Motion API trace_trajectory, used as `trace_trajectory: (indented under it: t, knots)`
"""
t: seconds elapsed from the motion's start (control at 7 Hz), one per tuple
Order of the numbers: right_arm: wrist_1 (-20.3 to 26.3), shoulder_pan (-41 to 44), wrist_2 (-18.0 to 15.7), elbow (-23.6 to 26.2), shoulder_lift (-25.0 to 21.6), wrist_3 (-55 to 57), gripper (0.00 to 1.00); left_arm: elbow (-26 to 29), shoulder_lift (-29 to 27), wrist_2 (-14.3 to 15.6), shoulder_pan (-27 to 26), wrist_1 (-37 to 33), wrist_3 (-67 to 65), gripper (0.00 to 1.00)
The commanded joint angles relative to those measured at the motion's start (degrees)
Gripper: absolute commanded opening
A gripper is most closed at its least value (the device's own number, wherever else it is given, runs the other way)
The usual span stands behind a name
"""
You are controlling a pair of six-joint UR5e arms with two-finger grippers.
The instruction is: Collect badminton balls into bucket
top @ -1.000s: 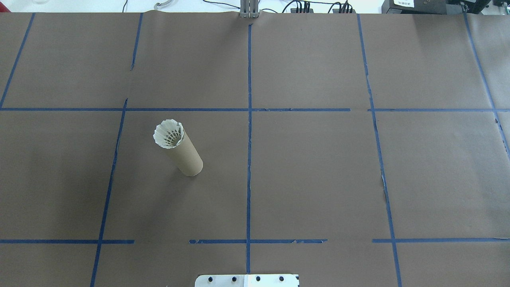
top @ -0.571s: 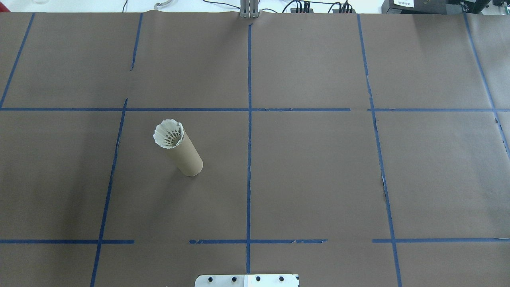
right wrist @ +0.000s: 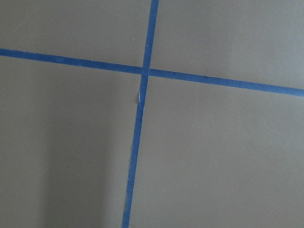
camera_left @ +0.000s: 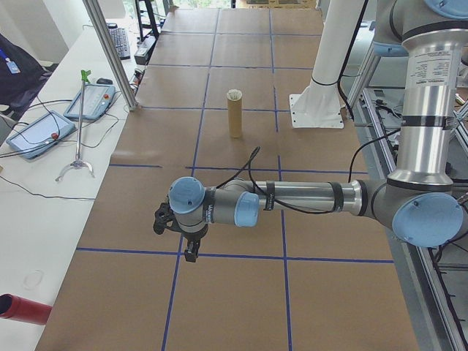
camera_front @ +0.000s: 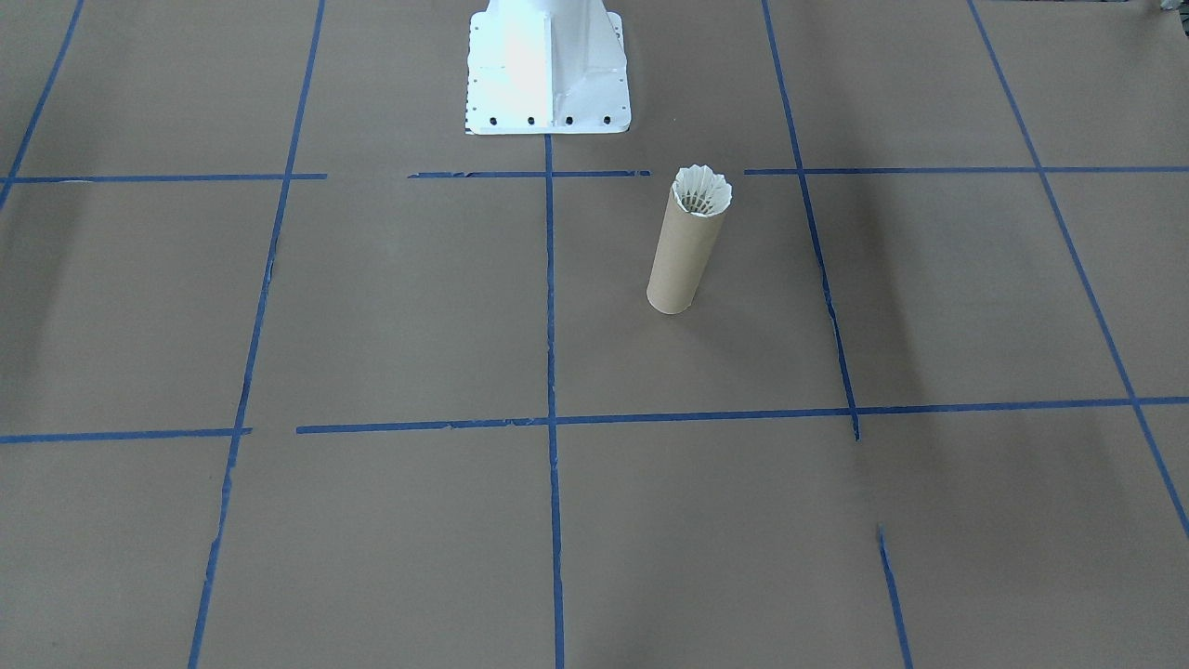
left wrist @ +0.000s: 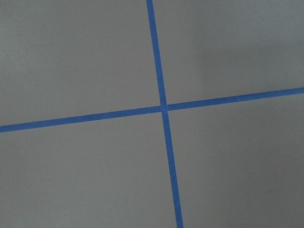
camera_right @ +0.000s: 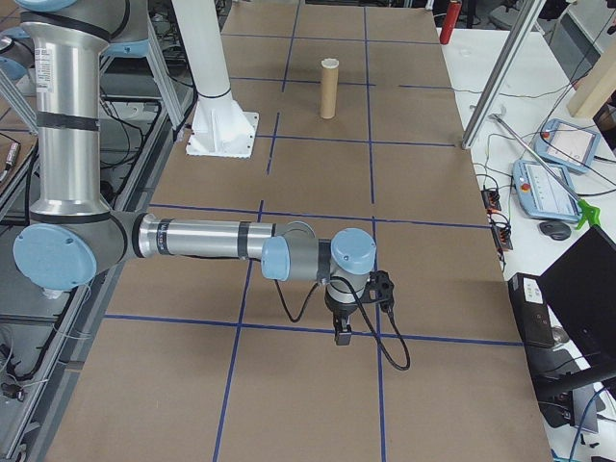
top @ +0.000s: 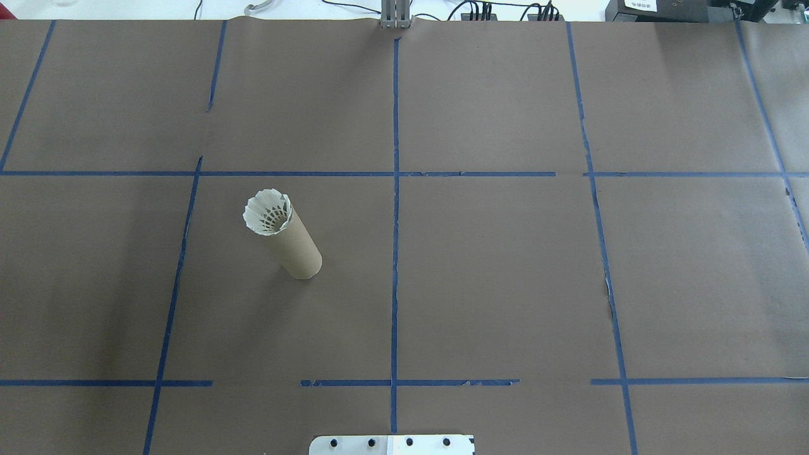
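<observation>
Covering the whole table (top: 505, 272) is brown paper crossed by blue tape lines (top: 395, 189), and the white robot base (camera_front: 546, 65) is bolted at its edge. Stretched low over the paper in the exterior left view is the left arm (camera_left: 307, 197); the right arm (camera_right: 202, 239) is likewise extended in the exterior right view. Each arm is seen well apart from the cardboard tube (top: 292, 243), which is stood upright on the robot's left half of the table. The left gripper (camera_left: 191, 254) and the right gripper (camera_right: 341, 337) are pointed down above tape crossings; whether their fingers are spread or pressed together cannot be told. The feather shuttlecock (top: 268, 213) is seated in the tube's mouth, its white skirt showing above the rim.
</observation>
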Motion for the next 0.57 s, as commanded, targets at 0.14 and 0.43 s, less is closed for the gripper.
trace_trajectory:
  t: [0.14, 0.43]
  knots:
    - [0.00, 0.00, 0.00, 0.00, 0.00, -0.08, 1.00, -1.76, -0.09, -0.06, -0.18, 3.73, -0.08, 1.00]
    - [0.00, 0.00, 0.00, 0.00, 0.00, 0.00, 1.00, -1.76, -0.18, -0.06, -0.18, 3.64, 0.01, 1.00]
